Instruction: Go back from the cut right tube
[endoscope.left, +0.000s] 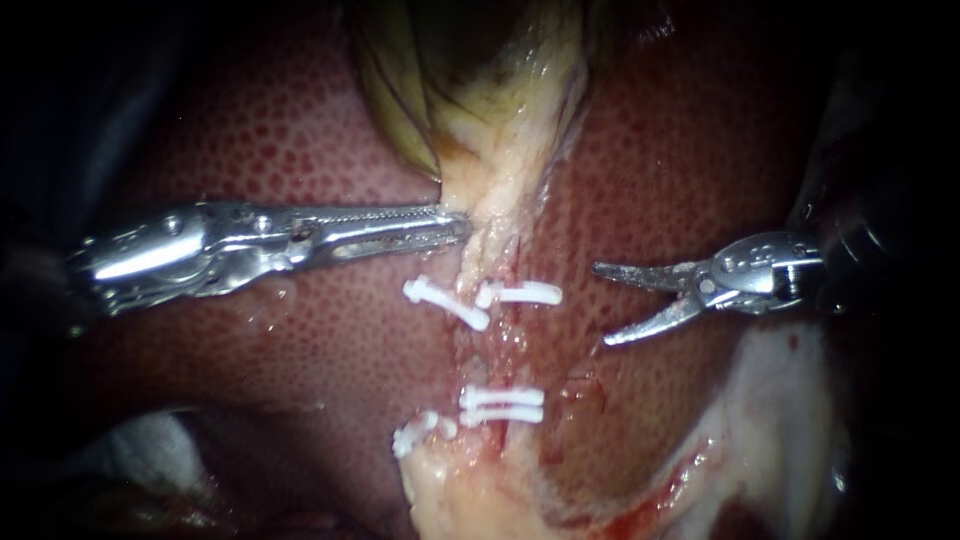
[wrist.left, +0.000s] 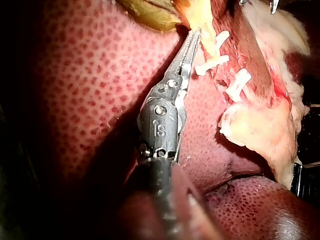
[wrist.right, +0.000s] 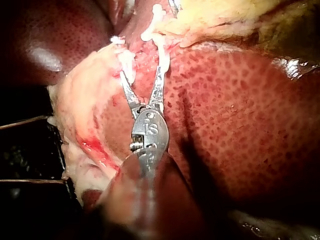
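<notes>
Right tool (endoscope.left: 603, 305) open and empty, right of the clips (endoscope.left: 520, 293).
Left tool (endoscope.left: 462, 225) clenches pale tissue (endoscope.left: 500, 170) below the gallbladder (endoscope.left: 470, 60); right jaws gape wide, touching nothing.

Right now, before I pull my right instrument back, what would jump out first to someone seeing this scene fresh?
The white clips stand out first: they cross the pale strand at the centre of the endoscope view, some higher and some lower, bright against the dark red liver. Next comes my left instrument, jaws shut on that strand just below the greenish gallbladder. My right instrument sits to the strand's right, jaws open and holding nothing.
</notes>
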